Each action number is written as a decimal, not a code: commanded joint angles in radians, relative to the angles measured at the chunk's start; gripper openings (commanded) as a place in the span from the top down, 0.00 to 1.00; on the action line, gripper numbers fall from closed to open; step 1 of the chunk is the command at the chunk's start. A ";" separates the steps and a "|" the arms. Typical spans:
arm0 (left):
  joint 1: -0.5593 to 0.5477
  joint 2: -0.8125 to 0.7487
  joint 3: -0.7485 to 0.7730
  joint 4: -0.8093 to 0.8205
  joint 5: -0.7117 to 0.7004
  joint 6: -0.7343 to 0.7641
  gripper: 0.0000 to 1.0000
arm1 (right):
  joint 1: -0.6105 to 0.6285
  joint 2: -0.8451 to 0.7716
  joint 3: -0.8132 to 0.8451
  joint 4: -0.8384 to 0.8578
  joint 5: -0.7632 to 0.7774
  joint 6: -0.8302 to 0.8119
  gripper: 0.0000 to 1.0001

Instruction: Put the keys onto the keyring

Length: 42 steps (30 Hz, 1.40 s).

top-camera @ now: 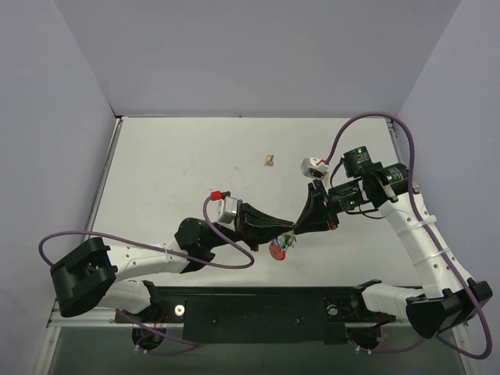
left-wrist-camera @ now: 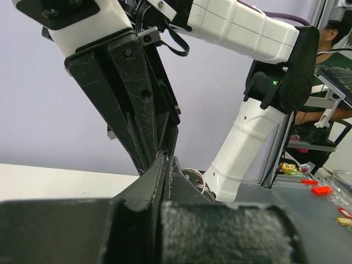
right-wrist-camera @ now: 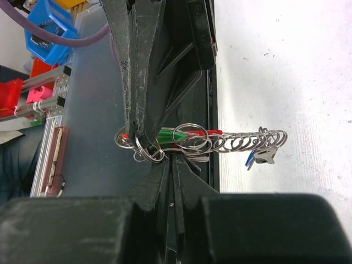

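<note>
Over a scuffed pale-grey table (top-camera: 180,172) with lilac walls (top-camera: 258,55) around, the left gripper (right-wrist-camera: 140,144) pinches the keyring (right-wrist-camera: 147,154). The right gripper (right-wrist-camera: 172,162), fingers pressed together, touches it. Keys (right-wrist-camera: 267,157) hang from its ring chain (right-wrist-camera: 236,142).

The left arm (top-camera: 148,262) lies low, stretched from its base toward the middle. Its left tool (top-camera: 287,234) points to the right with both fingers pressed tight together. The right arm (top-camera: 418,234) climbs from its base, folds at the elbow and reaches back toward the left. Its right tool (top-camera: 303,225) slants downward, fingers likewise pressed together. The two tool tips meet almost nose to nose, the right one coming in at a shallow slant.
</note>
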 commanded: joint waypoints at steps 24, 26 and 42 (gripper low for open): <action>0.003 0.000 0.025 0.184 0.065 -0.069 1.00 | -0.051 -0.041 -0.004 0.081 -0.091 0.033 0.80; 0.011 -0.020 0.010 0.158 0.063 -0.060 1.00 | -0.063 -0.046 -0.006 0.081 -0.061 0.032 0.77; 0.052 -0.137 -0.053 -0.050 0.031 -0.025 1.00 | -0.088 -0.087 0.023 -0.121 0.032 -0.263 0.46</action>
